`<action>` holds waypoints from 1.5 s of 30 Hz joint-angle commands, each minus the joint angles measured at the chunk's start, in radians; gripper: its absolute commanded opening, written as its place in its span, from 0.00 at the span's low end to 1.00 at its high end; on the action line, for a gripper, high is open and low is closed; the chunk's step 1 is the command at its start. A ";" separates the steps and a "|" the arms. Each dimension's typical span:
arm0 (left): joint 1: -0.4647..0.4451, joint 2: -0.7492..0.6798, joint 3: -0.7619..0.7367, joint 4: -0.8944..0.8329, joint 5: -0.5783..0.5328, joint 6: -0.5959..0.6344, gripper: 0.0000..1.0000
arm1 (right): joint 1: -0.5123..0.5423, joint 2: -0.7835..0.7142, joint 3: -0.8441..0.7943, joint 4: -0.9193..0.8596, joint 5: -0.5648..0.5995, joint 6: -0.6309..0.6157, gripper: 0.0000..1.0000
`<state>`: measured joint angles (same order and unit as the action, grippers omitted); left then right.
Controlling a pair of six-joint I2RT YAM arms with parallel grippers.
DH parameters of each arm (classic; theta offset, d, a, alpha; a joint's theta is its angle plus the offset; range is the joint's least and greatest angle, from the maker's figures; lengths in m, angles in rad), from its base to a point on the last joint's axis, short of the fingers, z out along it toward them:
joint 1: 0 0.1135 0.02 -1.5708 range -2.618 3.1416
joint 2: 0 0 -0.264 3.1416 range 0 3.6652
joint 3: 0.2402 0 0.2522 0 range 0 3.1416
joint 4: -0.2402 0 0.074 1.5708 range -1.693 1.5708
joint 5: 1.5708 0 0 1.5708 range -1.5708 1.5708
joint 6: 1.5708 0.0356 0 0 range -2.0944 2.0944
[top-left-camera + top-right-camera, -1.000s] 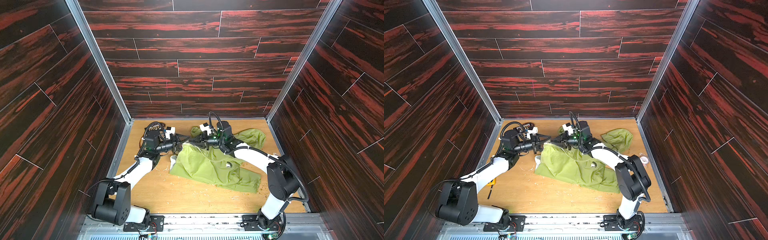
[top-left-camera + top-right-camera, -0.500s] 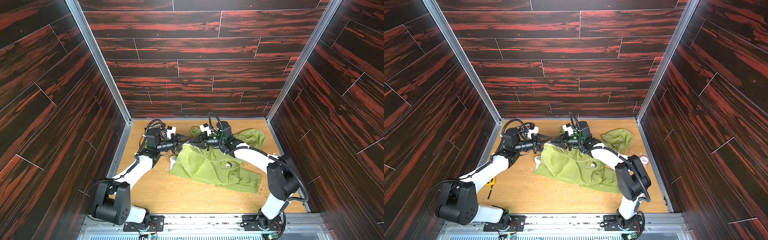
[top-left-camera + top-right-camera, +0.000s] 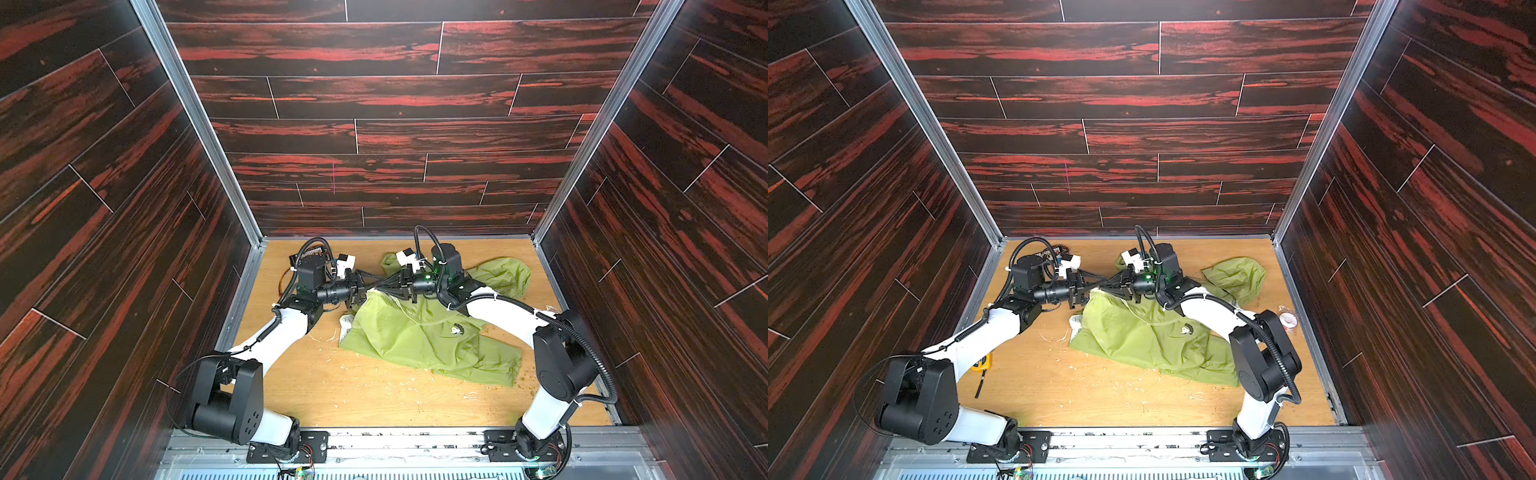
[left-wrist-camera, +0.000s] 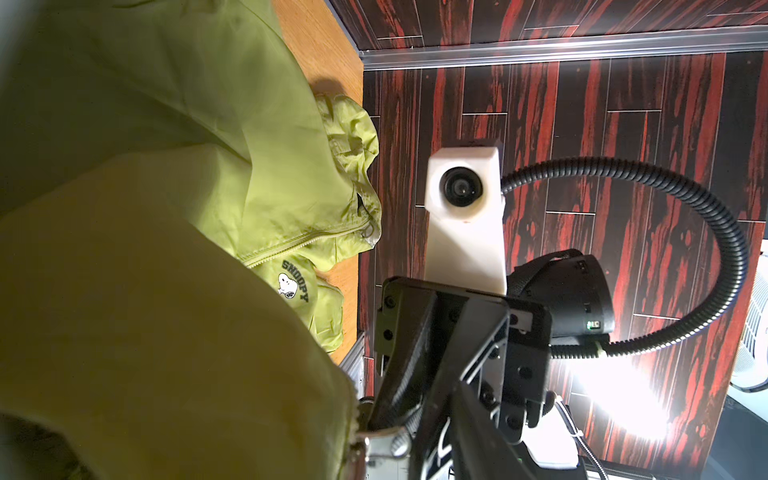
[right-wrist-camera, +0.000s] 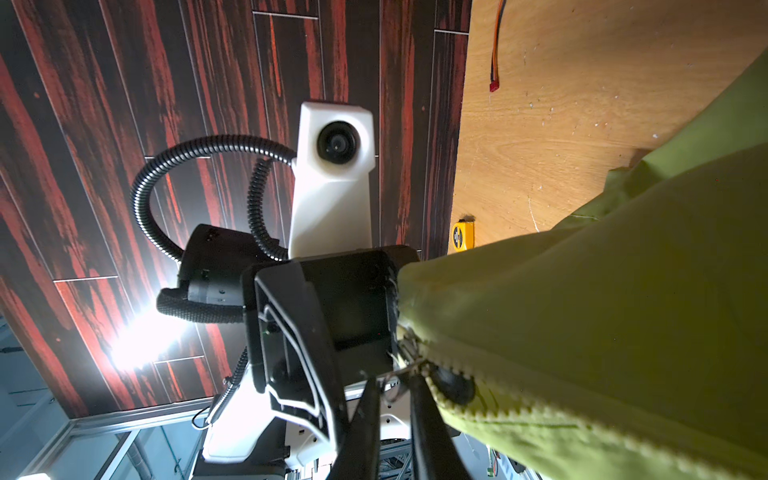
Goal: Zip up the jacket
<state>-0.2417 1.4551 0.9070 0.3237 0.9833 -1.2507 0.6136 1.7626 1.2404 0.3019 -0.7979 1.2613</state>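
The lime-green jacket (image 3: pixel 415 336) (image 3: pixel 1133 332) lies crumpled on the wooden table, its dark chest logo (image 3: pixel 457 330) (image 4: pixel 293 286) facing up. Its far left corner is lifted off the table, and both grippers meet there. My left gripper (image 3: pixel 368 288) (image 3: pixel 1089 286) is part open at the fabric edge beside the zipper's end. My right gripper (image 3: pixel 380 286) (image 5: pixel 395 376) faces it, shut on the small metal zipper pull (image 5: pixel 405 365). Pale zipper teeth (image 5: pixel 498 411) run away from the pull. In the left wrist view the fabric (image 4: pixel 166 208) hides one of that gripper's fingers.
The hood (image 3: pixel 505 274) is bunched at the back right. A yellow tape measure (image 3: pixel 982 361) (image 5: pixel 462 236) lies by the left arm, and a tape roll (image 3: pixel 1287 320) sits near the right wall. A red-orange wire (image 5: pixel 494 54) lies on the table, with white scraps around. Dark walls enclose three sides.
The left gripper has edged slightly toward the right gripper. The right arm and the jacket's body have stayed almost still.
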 commanded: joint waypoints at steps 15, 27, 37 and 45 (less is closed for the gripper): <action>-0.004 -0.027 0.017 0.006 0.006 0.011 0.43 | 0.006 0.009 -0.010 -0.041 0.012 -0.012 0.14; -0.005 -0.042 0.007 0.007 0.008 0.007 0.43 | 0.008 0.010 -0.004 -0.057 0.015 -0.018 0.07; -0.005 -0.053 0.004 -0.009 -0.003 0.010 0.43 | 0.007 -0.001 0.005 -0.088 0.020 -0.039 0.00; -0.004 -0.065 -0.006 -0.031 -0.010 0.022 0.44 | 0.000 -0.025 0.013 -0.162 0.046 -0.076 0.00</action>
<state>-0.2417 1.4448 0.9028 0.2821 0.9653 -1.2446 0.6132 1.7611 1.2362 0.2035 -0.7746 1.2106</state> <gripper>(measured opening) 0.438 0.047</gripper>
